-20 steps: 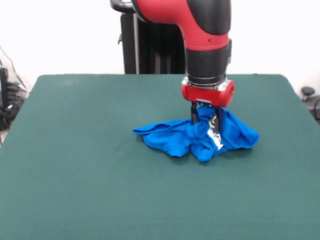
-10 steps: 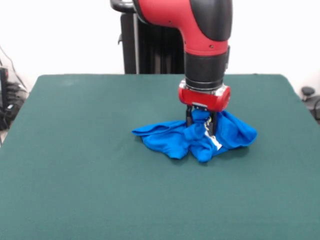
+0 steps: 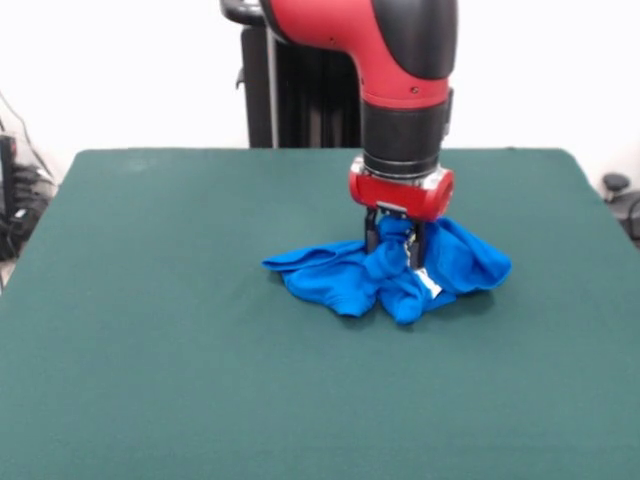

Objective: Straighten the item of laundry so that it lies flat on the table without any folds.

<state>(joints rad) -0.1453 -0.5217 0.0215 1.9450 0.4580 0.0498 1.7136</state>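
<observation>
The bright blue T-shirt [image 3: 385, 272] lies crumpled in a bunch on the dark green table [image 3: 180, 350], a little right of the middle. A small patch of its white print shows at the lower right of the bunch. My gripper [image 3: 394, 243] comes straight down from the red and black arm and is shut on a raised fold at the top of the shirt. The pinched cloth stands up between the fingers while the rest of the shirt drapes onto the table.
The robot's black pedestal [image 3: 300, 95] stands behind the table's far edge. Dark cables and gear [image 3: 15, 195] sit off the table's left side, and a dark object [image 3: 618, 188] lies off its right side.
The gripper has moved slightly left and down with the pinched fold. The shirt bunch has shifted a little left with it.
</observation>
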